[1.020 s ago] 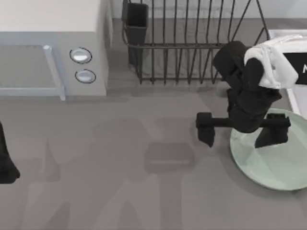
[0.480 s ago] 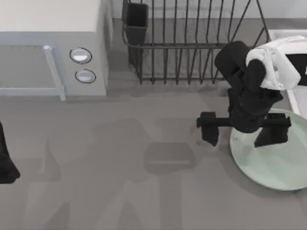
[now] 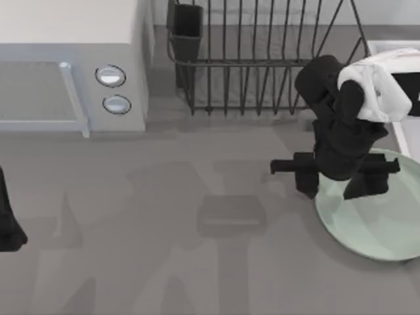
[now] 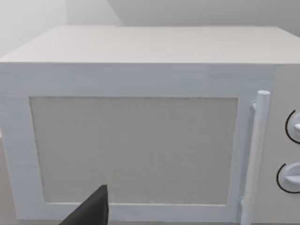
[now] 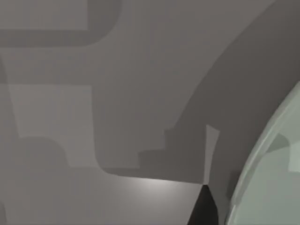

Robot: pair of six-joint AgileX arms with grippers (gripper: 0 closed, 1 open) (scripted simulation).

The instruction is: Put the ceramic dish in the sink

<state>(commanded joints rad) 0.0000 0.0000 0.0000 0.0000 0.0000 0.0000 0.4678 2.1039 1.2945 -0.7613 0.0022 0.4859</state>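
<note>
Right gripper (image 3: 331, 178) is held low over the left rim of the ceramic dish (image 3: 377, 223), its fingers partly closed and closing in: one finger (image 3: 305, 177) stands outside the rim over the bare table (image 3: 197, 262), the other (image 3: 371, 180) over the dish's inner face. Nothing is gripped yet, as far as can be judged. In the right wrist view the dish's rim (image 5: 272, 154) is seen curving beside a dark fingertip (image 5: 202, 208).

The dish lies flat on the table at the right side, partly cut off by the top view's right edge, near to the viewer relative to the sink (image 3: 387, 47), whose pale rim is seen at the far right. A black wire dish rack (image 3: 262, 59) stands at the far side, left of the sink, and a microwave (image 3: 65, 65) is at the far left.

The left arm (image 3: 10, 226) is parked at the table's left edge, facing the microwave door (image 4: 136, 150); whether its fingers are apart cannot be told.

The dish is judged to be stiff, glossy and slippery, fairly heavy for its thinness, and breakable if dropped or knocked against the sink's rim. Lying flat, it offers only its shallow raised rim, so the hold is best taken there, with one finger inside and one outside, deep enough that the dish is not levered out when lifted.
</note>
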